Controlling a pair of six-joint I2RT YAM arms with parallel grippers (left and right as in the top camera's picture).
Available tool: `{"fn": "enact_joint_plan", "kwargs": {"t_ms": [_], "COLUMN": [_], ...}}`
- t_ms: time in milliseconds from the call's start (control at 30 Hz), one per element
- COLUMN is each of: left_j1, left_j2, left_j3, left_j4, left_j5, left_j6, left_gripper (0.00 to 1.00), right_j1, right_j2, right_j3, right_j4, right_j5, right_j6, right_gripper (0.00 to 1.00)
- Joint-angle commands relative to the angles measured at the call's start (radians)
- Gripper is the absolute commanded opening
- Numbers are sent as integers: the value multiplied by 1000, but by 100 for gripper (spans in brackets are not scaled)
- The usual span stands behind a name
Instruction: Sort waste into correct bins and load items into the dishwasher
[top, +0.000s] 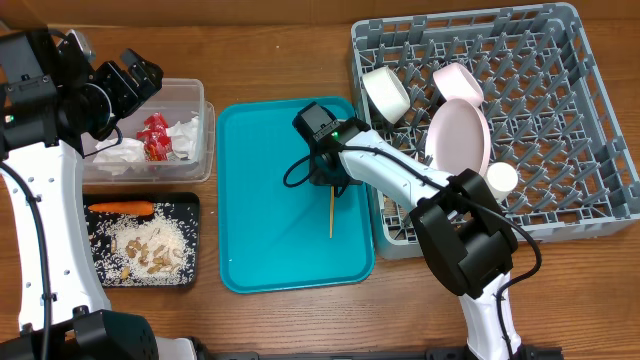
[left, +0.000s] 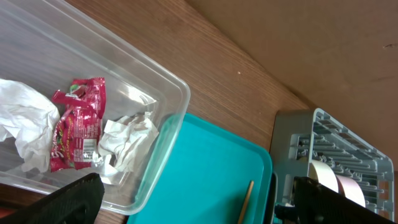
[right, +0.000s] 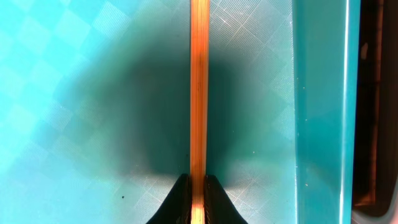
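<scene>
A thin wooden stick (top: 331, 215) (right: 199, 93) (left: 244, 202) lies on the flat teal tray (top: 270, 200). My right gripper (top: 330, 186) (right: 198, 194) is down on the tray and shut on the stick, its black fingers (right: 180, 202) pressed against both sides. My left gripper (top: 135, 75) (left: 196, 208) hovers wide open over the clear tub (top: 205, 130) (left: 180, 93), holding nothing. The tub holds a red wrapper (top: 155, 135) (left: 78, 124) and white napkins (top: 187, 133) (left: 127, 140). The black tray (top: 192, 240) holds a carrot (top: 120, 208) and rice scraps (top: 150, 248).
The grey dish rack (top: 600, 215) (left: 311, 130) stands at the right, touching the teal tray's edge. In it are a pink plate (top: 458, 135), a pink bowl (top: 457, 80), a white bowl (top: 385, 92) and a small white cup (top: 502, 178). Bare wood table lies behind.
</scene>
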Motion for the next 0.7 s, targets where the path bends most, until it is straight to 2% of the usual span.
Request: {"fn": "enact_joint_plan", "kwargs": {"t_ms": [0,67,667], "left_j1": [3,3,3], "left_j2": [-20,-20,-20], "left_j3": [21,21,22], "left_j4": [1,0,0], "left_j5": [15,15,15], "left_j6": [-9,-9,-9], "left_gripper": [100,100,100], "right_j1": [2,2,1], "right_j2": [3,3,-12], "right_j3": [-6,-6,33], "right_j4": [5,6,-16], "right_j5": [0,0,-46], "right_j6": [-2,-2,-10], "right_gripper": [7,4,4]}}
